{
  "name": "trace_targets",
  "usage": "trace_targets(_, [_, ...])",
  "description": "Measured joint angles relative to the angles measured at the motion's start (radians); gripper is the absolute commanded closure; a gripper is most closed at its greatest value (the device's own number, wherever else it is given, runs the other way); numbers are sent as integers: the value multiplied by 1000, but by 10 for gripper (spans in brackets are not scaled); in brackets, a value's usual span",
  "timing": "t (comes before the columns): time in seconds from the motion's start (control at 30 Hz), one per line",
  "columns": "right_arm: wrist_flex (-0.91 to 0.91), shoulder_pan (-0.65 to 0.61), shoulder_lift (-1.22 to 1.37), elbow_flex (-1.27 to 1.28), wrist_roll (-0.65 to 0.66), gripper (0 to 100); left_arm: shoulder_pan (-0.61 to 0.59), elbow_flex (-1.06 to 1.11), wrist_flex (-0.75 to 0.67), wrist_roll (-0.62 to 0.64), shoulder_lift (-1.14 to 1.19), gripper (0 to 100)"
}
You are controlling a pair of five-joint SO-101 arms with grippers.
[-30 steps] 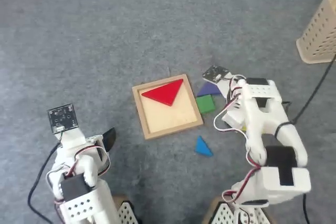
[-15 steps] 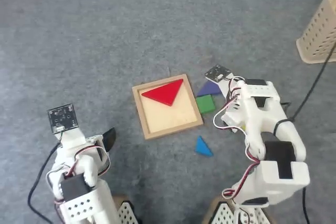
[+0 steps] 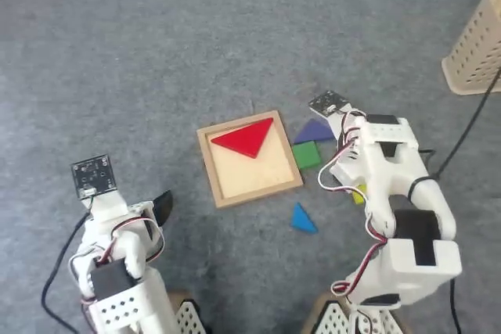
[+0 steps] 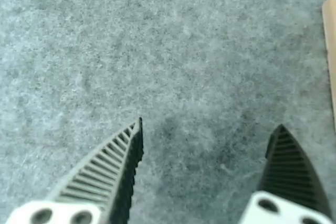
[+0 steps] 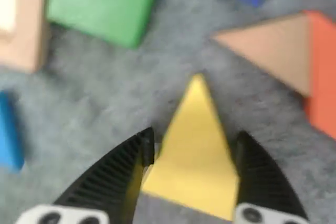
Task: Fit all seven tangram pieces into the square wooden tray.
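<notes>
Filling tray (image 3: 250, 171): we judge the task is at its early part; the red triangle (image 3: 244, 138) lies inside at the far edge, and the other pieces are outside.
Right gripper (image 5: 195, 137): jaws partly open, one on each side of the yellow triangle (image 5: 194, 156); we think nothing is gripped yet.
Left gripper (image 4: 207, 145): wide open over bare carpet (image 4: 157, 35), holding nothing, well apart from the tray.
Green piece (image 3: 307, 154): on the carpet, just beside the tray.
Yellow triangle: on the carpet; picking it up is the step in hand.
Next move: we think the jaws must close, lift, then turn the piece to fit beside the red one.
Writing: we can read none.
</notes>
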Motion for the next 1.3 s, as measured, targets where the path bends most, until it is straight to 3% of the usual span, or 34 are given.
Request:
trace_targets(0.23, [199,-46,-31,-12,158,606,0,0,0,0,0,646])
trace_targets(0.4, [207,-43,-184,69,305,607,0,0,0,0,0,646])
trace_targets(0.63, [195,64,-199,101,431,607,0,0,0,0,0,646])
trace_targets(1.1, [55,81,-31,98,405,608,0,0,0,0,0,646])
trace_targets(1.3, [34,77,-20,91,304,749,0,0,0,0,0,646])
